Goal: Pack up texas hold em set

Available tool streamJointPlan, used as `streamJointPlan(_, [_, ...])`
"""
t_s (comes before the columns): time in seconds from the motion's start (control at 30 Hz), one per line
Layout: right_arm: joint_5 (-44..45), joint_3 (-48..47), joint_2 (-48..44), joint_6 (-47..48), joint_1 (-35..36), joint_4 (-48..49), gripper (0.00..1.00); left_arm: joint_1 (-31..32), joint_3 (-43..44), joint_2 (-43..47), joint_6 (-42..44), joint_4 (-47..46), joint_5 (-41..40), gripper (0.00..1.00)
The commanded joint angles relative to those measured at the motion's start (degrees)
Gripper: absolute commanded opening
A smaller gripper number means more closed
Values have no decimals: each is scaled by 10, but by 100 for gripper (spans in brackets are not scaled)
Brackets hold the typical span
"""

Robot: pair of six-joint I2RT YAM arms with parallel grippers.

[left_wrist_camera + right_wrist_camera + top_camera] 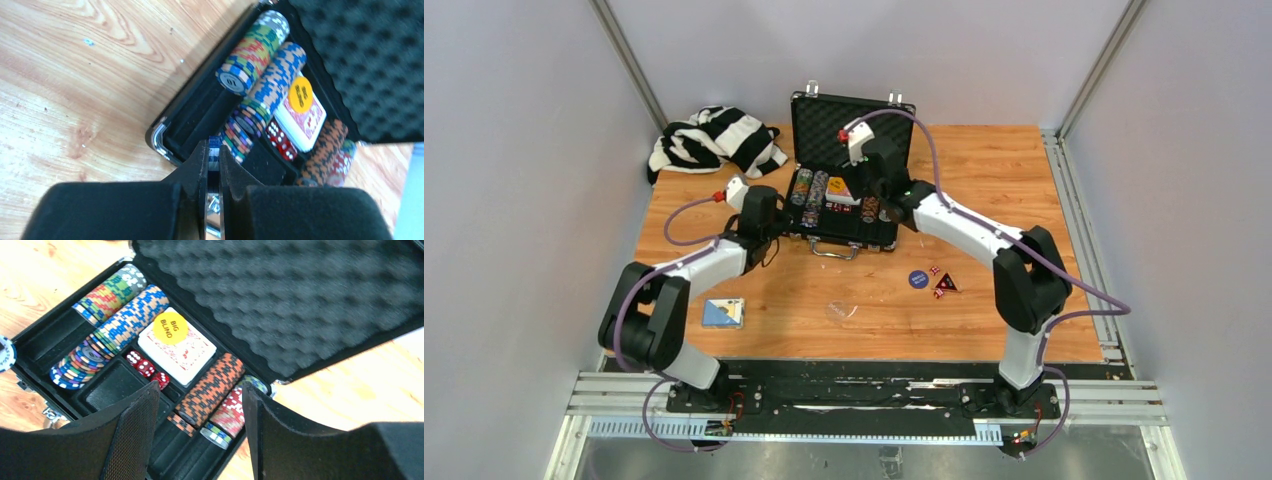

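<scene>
The black briefcase (840, 228) stands open at the table's middle back, its foam lid (829, 125) upright. Its tray holds rows of multicoloured poker chips (125, 322), a card deck (192, 357) with a yellow Big Blind button (169, 328) on it, and red dice (141, 365). My left gripper (213, 147) is at the case's front left corner, shut on a blue and white chip (214, 145). My right gripper (200, 390) hangs open above the orange and red chip rows (212, 390). A blue button (918, 279) and red pieces (944, 285) lie on the table.
A black-and-white striped cloth (714, 140) lies at the back left. A small blue and yellow flat pack (723, 313) rests near the front left. A clear round piece (841, 311) lies in front of the case. Grey walls enclose the wooden table (984, 180).
</scene>
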State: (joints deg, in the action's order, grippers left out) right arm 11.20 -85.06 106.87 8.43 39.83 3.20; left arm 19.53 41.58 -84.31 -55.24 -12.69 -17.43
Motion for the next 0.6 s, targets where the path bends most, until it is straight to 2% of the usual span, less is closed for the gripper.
streamJointPlan(0.0, [10,45,-37,-27,-22,24,61,16,107,-52,-108,169,-140,0])
streamJointPlan(0.1, [12,64,-50,-29,-28,27,61,15,178,-102,-116,228,-139,0])
streamJointPlan(0.27, [13,77,-54,-31,-30,32,61,21,192,-113,-117,201,-151,0])
streamJointPlan(0.3, [11,79,-57,-33,-29,32,61,20,195,-110,-86,185,-155,0])
streamJointPlan(0.4, [0,98,-71,-36,-34,43,61,21,193,-90,75,135,-142,0])
streamJointPlan(0.5, [-59,111,-88,-100,-73,47,60,21,159,-56,235,50,-120,0])
streamJointPlan(0.57, [-92,112,-87,-154,-118,41,56,20,151,-47,295,32,-116,0])
